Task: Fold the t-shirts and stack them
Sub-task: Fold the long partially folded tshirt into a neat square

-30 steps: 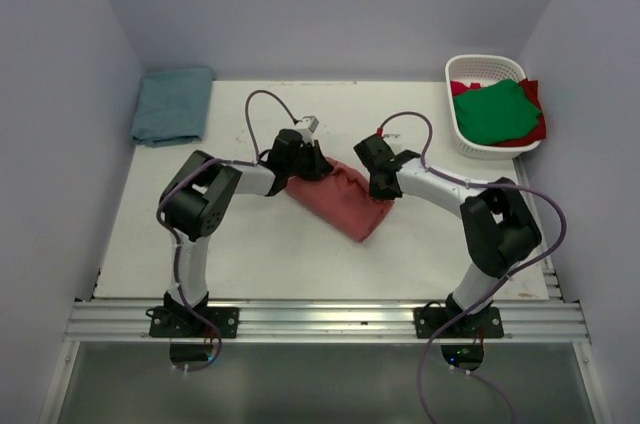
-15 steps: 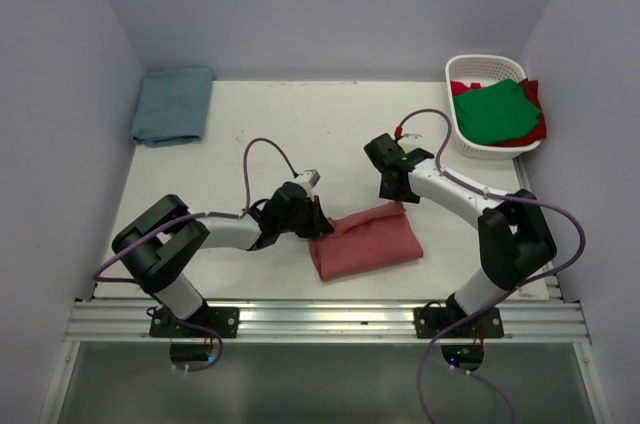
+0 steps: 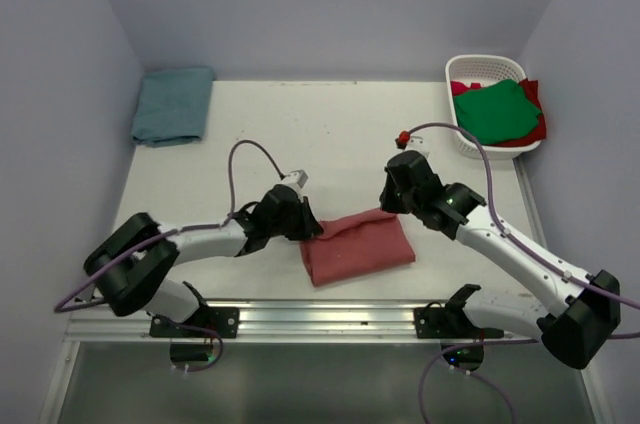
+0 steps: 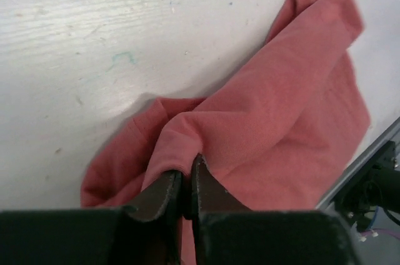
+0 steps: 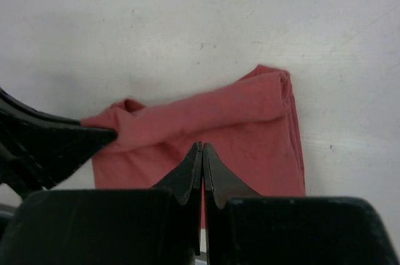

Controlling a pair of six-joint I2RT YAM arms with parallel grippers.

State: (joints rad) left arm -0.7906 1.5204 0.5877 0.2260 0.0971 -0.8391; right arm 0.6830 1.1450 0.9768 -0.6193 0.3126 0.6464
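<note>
A faded brick-red t-shirt (image 3: 358, 246) lies folded near the table's front edge. My left gripper (image 3: 308, 229) is shut on a bunched fold at the shirt's left end; in the left wrist view the cloth (image 4: 281, 115) is pinched between the fingertips (image 4: 199, 166). My right gripper (image 3: 392, 200) is shut and holds nothing, hovering over the shirt's far right corner. In the right wrist view its closed tips (image 5: 202, 147) stand above the red cloth (image 5: 250, 109). A teal-blue t-shirt (image 3: 172, 104) lies folded at the far left corner. A green t-shirt (image 3: 497, 111) lies on a brighter red one (image 3: 537, 130) in the basket.
The white slotted basket (image 3: 486, 65) stands at the far right corner, overflowing toward the table's right edge. Bare white table (image 3: 330, 134) stretches between the teal shirt and the basket. The aluminium rail (image 3: 320, 319) runs along the near edge, just below the red shirt.
The left gripper dragged the red shirt from mid-table to the front edge, where it now lies flat. The right gripper let go of it, shut again and drew away slightly.
</note>
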